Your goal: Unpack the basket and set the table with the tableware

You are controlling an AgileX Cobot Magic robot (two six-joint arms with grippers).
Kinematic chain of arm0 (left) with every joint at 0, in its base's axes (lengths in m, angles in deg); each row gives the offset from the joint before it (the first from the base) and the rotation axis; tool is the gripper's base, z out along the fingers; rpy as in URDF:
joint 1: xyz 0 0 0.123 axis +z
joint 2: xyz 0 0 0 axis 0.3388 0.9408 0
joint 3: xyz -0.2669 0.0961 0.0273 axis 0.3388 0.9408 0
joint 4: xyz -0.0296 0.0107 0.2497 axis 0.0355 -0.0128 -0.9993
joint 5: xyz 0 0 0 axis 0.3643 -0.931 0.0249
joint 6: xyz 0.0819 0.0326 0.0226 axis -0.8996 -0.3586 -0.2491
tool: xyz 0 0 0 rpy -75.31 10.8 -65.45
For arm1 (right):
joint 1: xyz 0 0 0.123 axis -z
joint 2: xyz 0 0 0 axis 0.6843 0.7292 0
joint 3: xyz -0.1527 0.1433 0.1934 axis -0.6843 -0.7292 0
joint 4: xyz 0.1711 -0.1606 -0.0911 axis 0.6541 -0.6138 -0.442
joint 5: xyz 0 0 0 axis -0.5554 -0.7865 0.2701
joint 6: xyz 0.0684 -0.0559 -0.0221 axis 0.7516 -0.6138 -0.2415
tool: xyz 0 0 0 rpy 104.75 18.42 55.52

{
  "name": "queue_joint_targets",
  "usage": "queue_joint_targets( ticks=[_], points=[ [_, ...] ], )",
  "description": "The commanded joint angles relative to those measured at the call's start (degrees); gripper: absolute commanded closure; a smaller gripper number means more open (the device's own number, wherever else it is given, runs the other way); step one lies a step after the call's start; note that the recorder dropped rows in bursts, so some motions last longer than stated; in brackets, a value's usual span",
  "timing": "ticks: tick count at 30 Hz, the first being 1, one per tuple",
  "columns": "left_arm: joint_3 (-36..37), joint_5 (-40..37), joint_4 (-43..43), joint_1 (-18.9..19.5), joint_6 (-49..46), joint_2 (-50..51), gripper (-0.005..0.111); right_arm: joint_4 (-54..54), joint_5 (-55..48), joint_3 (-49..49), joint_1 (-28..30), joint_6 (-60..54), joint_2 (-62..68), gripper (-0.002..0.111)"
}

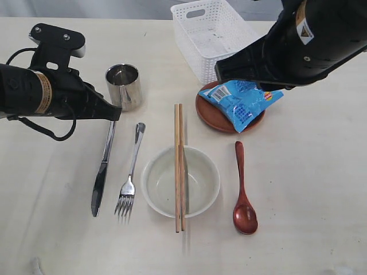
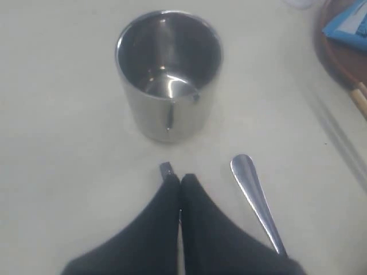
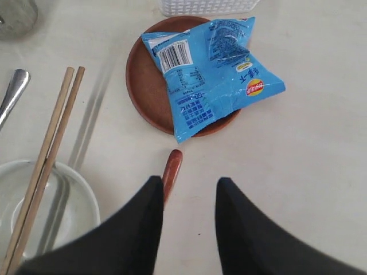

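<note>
We see the left hand (image 2: 180,179) pinched shut with nothing in it, tips over the knife (image 1: 101,177) handle end, near the cup (image 1: 124,86). Right hand (image 3: 188,183) is half-spread and holds nothing, above the spoon (image 1: 243,195) handle tip. Chopsticks (image 1: 179,166) lie across the bowl (image 1: 203,192), with the fork (image 1: 129,180) beside the knife. Blue packet (image 1: 243,100) sits on the plate (image 1: 207,117) by the basket (image 1: 209,34), all on the table (image 1: 309,189).

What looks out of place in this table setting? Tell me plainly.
The blue snack packet lies on the small brown plate, overhanging its rim; it is not tableware. Nothing looks spilled or damaged.
</note>
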Motion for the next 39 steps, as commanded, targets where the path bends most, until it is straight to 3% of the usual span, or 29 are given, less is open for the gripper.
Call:
queue_joint_targets(
  ticks=[1, 4, 7, 15, 22, 27, 39],
  points=[
    [-0.08, -0.57, -0.05, 0.16, -0.26, -0.31, 0.107, -7.03, 0.67, 0.11, 0.35, -0.71, -0.87, 0.078],
    [-0.08, -0.57, -0.05, 0.16, -0.26, -0.31, 0.107, -9.15, 7.29, -1.71, 2.77, -0.71, -4.04, 0.078],
    [-0.08, -0.57, -0.05, 0.16, -0.26, -0.31, 0.107, -9.5, 20.25, -7.13, 8.53, -1.14, -9.65, 0.078],
    [-0.08, -0.57, -0.05, 0.16, -0.26, -0.31, 0.107, -10.89, 63.1, -31.89, 36.96, -6.33, -30.52, 0.078],
    [-0.08, -0.57, -0.05, 0.16, -0.26, -0.31, 0.107, -10.64, 77.27, -45.27, 56.19, -5.26, -49.99, 0.078],
    [-0.08, -0.57, -0.05, 0.16, -0.26, -0.31, 0.107, -10.64, 77.44, -50.53, 60.23, -4.8, -59.39, 0.078],
    [-0.08, -0.57, -0.05, 0.16, -0.26, -0.31, 0.107, -10.52, 77.72, -55.96, 60.23, -3.24, -65.5, 0.078]
  ],
)
